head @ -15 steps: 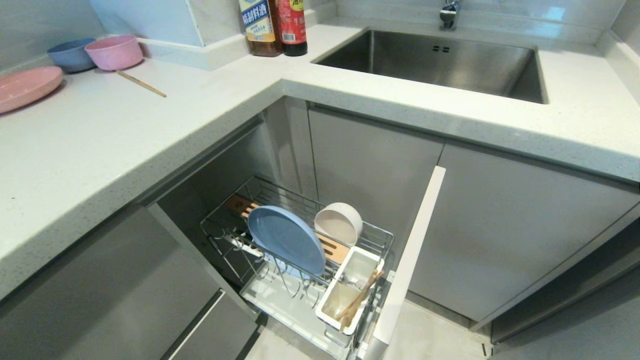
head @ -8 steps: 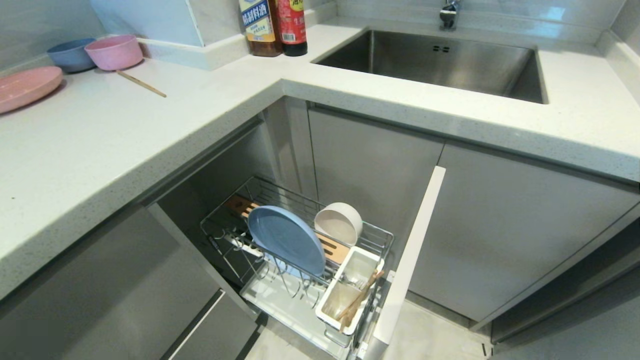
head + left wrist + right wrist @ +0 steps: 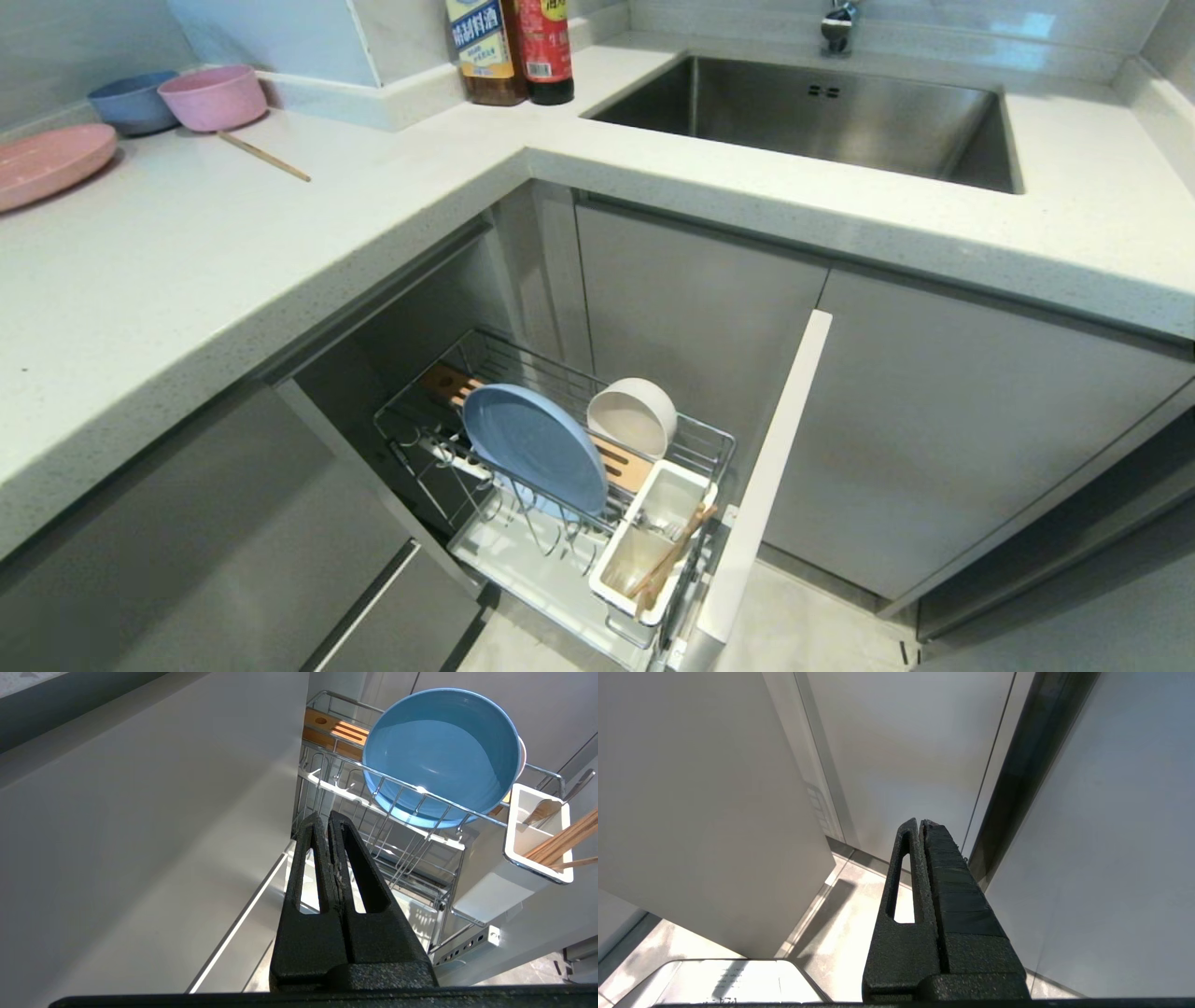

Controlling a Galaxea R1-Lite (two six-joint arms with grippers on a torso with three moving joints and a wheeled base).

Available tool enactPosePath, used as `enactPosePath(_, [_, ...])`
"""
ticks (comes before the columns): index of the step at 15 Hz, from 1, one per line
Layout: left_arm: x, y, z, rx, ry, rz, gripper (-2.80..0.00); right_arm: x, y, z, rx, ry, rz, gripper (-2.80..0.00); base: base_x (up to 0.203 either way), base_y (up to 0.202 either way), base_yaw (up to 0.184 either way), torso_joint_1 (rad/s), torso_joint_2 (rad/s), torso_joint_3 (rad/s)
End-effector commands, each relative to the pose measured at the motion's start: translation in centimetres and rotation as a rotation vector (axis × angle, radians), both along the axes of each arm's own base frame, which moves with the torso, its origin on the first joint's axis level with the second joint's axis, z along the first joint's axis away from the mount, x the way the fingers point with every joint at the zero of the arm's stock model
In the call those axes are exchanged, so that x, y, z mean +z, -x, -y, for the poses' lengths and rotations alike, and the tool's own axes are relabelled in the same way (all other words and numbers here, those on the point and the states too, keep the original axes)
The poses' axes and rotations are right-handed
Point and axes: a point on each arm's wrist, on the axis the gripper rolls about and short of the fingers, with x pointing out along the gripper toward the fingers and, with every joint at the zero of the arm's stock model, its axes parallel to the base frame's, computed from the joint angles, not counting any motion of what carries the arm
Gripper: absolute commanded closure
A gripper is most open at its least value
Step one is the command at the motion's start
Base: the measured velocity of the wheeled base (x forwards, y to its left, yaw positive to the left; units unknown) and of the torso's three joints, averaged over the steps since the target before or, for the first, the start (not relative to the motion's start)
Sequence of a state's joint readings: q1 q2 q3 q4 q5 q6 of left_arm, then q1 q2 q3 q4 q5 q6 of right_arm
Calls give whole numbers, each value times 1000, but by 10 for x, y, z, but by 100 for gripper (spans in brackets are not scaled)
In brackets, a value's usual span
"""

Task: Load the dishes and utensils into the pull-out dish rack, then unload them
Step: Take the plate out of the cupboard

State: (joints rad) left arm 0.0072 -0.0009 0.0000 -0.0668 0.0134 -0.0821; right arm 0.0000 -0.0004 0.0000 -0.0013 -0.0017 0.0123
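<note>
Rack (image 3: 695,439) pulled out, loaded: plate (image 3: 532,446) upright in wires, bowl (image 3: 633,416) behind, chopsticks (image 3: 667,560) in cup (image 3: 611,569). Left end effector (image 3: 327,816) and right end effector (image 3: 920,823) closed, empty. Plate likely stiff, smooth; pinch top rim.

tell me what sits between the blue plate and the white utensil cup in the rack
In the head view, the slotted wooden strip shows between the blue plate and the white utensil cup.

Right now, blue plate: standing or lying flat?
Standing on edge. The blue plate leans in the wire slots of the pull-out dish rack, just in front of the cream bowl.
</note>
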Motion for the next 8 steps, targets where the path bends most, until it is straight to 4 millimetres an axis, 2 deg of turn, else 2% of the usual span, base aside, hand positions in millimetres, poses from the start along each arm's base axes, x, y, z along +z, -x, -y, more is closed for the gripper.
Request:
enactPosePath(1, [-7, -2, 0, 1, 1, -26, 0, 0, 0, 0, 0, 0, -1, 0, 0, 0, 0, 0, 0, 0])
enactPosePath(8, [-7, -2, 0, 1, 1, -26, 0, 0, 0, 0, 0, 0, -2, 0, 0, 0, 0, 0, 0, 0])
